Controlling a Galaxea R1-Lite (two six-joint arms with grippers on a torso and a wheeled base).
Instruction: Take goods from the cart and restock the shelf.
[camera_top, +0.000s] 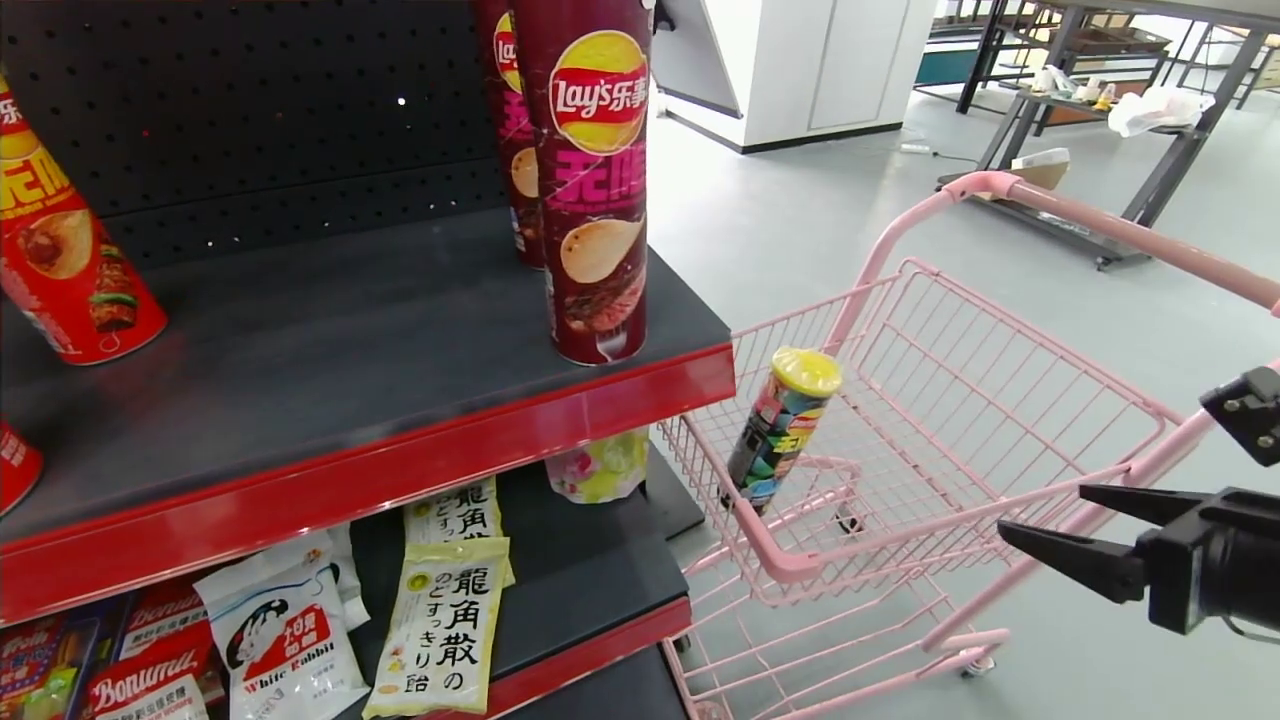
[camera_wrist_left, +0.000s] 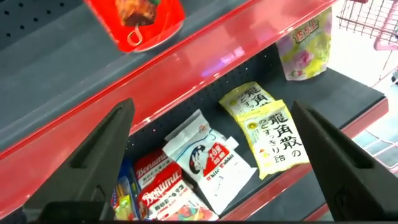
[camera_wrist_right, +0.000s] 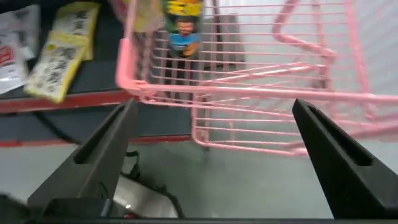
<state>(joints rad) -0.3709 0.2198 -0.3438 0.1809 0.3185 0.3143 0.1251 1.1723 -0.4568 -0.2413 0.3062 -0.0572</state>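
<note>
The right gripper (camera_top: 1042, 510) hangs just outside the pink cart (camera_top: 790, 565), its two black fingers spread wide and holding nothing; inside the basket, one tall can (camera_top: 780, 425) with a yellow lid leans tilted against the wire wall at the corner nearest the shelf (camera_top: 350, 340). The left gripper (camera_wrist_left: 212, 106) hovers in front of the shelf's lower level, fingers likewise spread and empty, above a row of sweet bags (camera_wrist_left: 273, 140).

The step in hand looks like the pick: nothing has been taken from the cart yet, and the can is the only item to be seen in it. The next move probably calls for the right gripper to go over the rim, line up with the can's tilt and close on its body below the lid; the wire wall right beside the can leaves little room for a finger on that side.

On the upper board, bare space lies between the red can (camera_top: 70, 260) and the maroon cans (camera_top: 597, 190); that seems a likely spot for restocking.
</note>
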